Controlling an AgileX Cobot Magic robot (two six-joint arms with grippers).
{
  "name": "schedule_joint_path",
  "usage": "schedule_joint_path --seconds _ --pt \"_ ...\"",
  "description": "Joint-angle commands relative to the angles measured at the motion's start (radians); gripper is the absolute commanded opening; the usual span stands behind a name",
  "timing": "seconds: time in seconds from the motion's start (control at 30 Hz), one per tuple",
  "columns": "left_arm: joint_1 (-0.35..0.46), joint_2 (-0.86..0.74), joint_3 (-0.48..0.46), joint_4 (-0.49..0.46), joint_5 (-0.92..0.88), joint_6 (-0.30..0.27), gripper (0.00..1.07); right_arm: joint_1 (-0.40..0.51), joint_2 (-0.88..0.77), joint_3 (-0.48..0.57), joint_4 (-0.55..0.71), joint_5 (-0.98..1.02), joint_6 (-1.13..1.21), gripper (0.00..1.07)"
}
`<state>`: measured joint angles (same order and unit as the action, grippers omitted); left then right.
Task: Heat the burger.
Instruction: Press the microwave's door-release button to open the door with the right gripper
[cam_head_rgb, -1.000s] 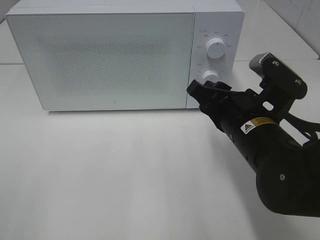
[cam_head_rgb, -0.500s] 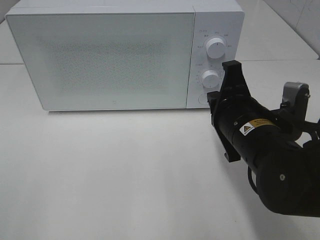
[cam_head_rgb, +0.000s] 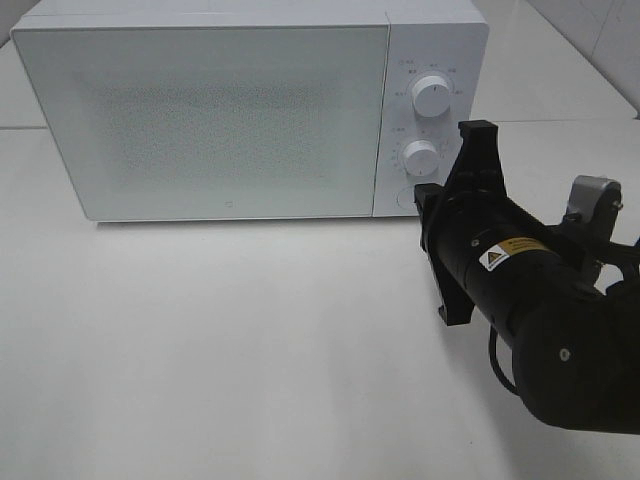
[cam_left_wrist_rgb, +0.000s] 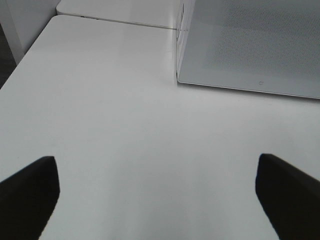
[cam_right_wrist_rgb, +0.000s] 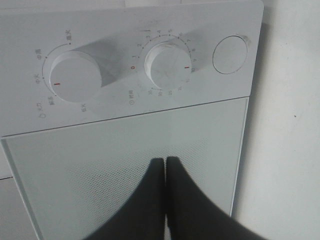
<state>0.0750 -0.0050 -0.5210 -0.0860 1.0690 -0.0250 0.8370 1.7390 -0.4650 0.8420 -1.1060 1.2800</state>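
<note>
The right gripper (cam_right_wrist_rgb: 165, 164), clenched empty, is still near the timer knob (cam_right_wrist_rgb: 166, 62), so heating is likely being started. The burger is hidden, presumably inside the shut microwave (cam_head_rgb: 200, 110).

The white worktop (cam_head_rgb: 250, 340) is matte and evenly lit, with only faint, soft shadows. A thin seam (cam_left_wrist_rgb: 125, 22) runs where a second white surface (cam_left_wrist_rgb: 115, 7) butts against it. Pale tiles (cam_head_rgb: 605, 35) show past the far right corner, and a dark floor (cam_left_wrist_rgb: 5, 62) lies off the left edge.
</note>
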Motion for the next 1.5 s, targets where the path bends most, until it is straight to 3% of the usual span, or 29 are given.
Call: schedule_joint_path --seconds 0.03,0.47,0.67,0.97,1.5 --pt "0.003 -0.014 0.003 -0.008 0.0 -0.004 1.0 0.001 0.035 -0.011 -0.009 -0.008 0.02 0.0" --pt "0.003 -0.014 0.003 -0.008 0.0 -0.004 1.0 -0.001 0.186 -0.011 -0.008 -0.035 0.146 0.0" --pt "0.003 -0.014 0.003 -0.008 0.0 -0.004 1.0 -0.08 0.235 -0.025 -0.086 -0.059 0.149 0.0" --pt "0.003 -0.014 0.003 -0.008 0.0 -0.004 1.0 -0.176 0.286 -0.114 -0.164 -0.021 0.129 0.0" --pt "0.003 -0.014 0.003 -0.008 0.0 -0.004 1.0 -0.259 0.376 -0.255 -0.252 0.036 0.126 0.0"
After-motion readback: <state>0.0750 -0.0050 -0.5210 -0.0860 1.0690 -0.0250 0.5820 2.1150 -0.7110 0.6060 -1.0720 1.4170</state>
